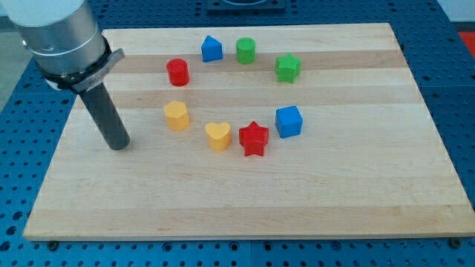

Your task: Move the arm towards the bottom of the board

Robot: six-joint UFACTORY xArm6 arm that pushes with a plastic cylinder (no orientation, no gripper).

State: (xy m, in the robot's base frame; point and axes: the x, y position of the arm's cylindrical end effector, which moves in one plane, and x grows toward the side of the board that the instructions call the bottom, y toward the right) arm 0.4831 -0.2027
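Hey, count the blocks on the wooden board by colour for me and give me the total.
Red: 2, the red cylinder and the red star
Blue: 2, the blue house-shaped block and the blue cube
Green: 2, the green cylinder and the green star
Yellow: 2, the yellow hexagon block and the yellow heart
Total: 8 blocks

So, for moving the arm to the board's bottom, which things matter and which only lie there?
Belongs to the job:
my tip, at the view's left of all blocks
the board

Just lying about:
red cylinder
blue house-shaped block
green cylinder
green star
yellow block
yellow heart
red star
blue cube
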